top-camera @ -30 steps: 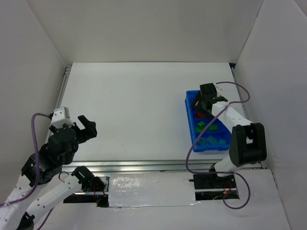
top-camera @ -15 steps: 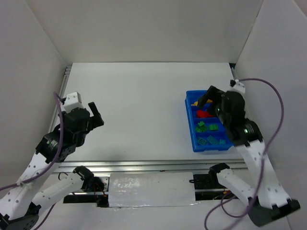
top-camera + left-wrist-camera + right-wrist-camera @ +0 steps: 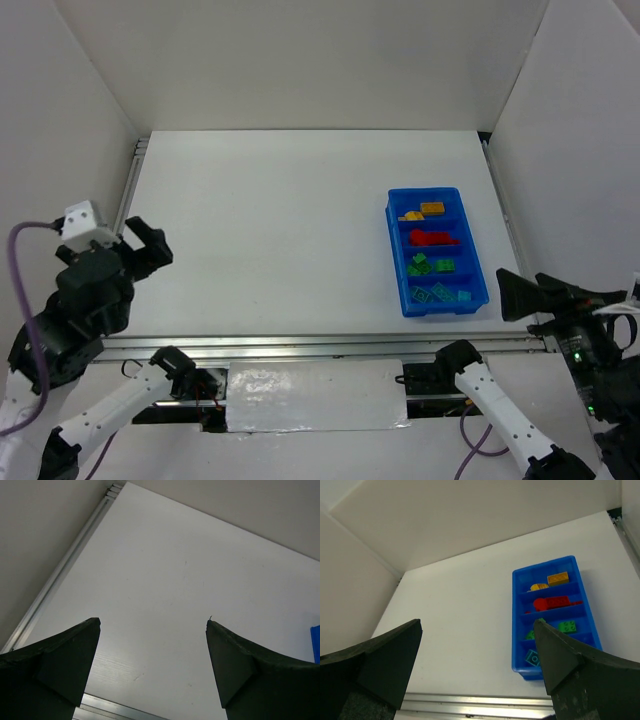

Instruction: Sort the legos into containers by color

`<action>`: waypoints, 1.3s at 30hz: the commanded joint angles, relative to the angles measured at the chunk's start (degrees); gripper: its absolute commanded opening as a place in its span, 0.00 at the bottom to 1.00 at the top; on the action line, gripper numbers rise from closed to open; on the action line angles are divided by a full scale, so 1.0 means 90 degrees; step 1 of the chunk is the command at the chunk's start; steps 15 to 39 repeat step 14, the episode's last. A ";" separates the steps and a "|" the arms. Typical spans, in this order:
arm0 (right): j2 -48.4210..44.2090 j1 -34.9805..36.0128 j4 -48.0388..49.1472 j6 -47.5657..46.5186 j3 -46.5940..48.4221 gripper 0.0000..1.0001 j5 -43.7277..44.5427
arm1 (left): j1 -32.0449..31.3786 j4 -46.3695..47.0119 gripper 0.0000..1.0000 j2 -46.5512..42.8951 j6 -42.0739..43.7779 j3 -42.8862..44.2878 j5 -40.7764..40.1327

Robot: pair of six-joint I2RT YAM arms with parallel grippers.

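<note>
Tray (image 3: 394, 255) of blue plastic lay on the right half of the bench (image 3: 280, 220), its long side running from near to far. Ridges divided it into four compartments.

- Farthest compartment: yellow bricks (image 3: 432, 208).
- Second compartment: red bricks (image 3: 430, 238).
- Third compartment: green bricks (image 3: 428, 265).
- Nearest compartment: cyan bricks (image 3: 440, 294).

Every brick in view lay inside the tray, each colour in its own compartment. Your right wrist camera showed the same order in the tray (image 3: 515, 625): yellow (image 3: 558, 578), red (image 3: 555, 602), green (image 3: 567, 626) and cyan (image 3: 532, 656).

Your left claw (image 3: 148, 243) hung over the near left edge of the bench, well apart from the tray. Its fingers were spread wide and held nothing, with bare bench between them in its wrist view (image 3: 153, 622).

Your right claw (image 3: 505, 297) hung off the near right corner of the bench, just beyond the tray's near end and not touching it. It was also spread wide and held nothing (image 3: 477, 625). The tray showed beyond its fingers.
</note>
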 commanded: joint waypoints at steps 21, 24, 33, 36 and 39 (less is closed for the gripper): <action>-0.0684 0.0192 -0.0730 -0.0327 -0.0247 0.99 -0.0208 | 0.0036 -0.1028 0.99 -0.1152 0.0280 0.0409 -0.0207; -0.0684 0.0192 -0.0730 -0.0327 -0.0247 0.99 -0.0208 | 0.0036 -0.1028 0.99 -0.1152 0.0280 0.0409 -0.0207; -0.0684 0.0192 -0.0730 -0.0327 -0.0247 0.99 -0.0208 | 0.0036 -0.1028 0.99 -0.1152 0.0280 0.0409 -0.0207; -0.0684 0.0192 -0.0730 -0.0327 -0.0247 0.99 -0.0208 | 0.0036 -0.1028 0.99 -0.1152 0.0280 0.0409 -0.0207; -0.0684 0.0192 -0.0730 -0.0327 -0.0247 0.99 -0.0208 | 0.0036 -0.1028 0.99 -0.1152 0.0280 0.0409 -0.0207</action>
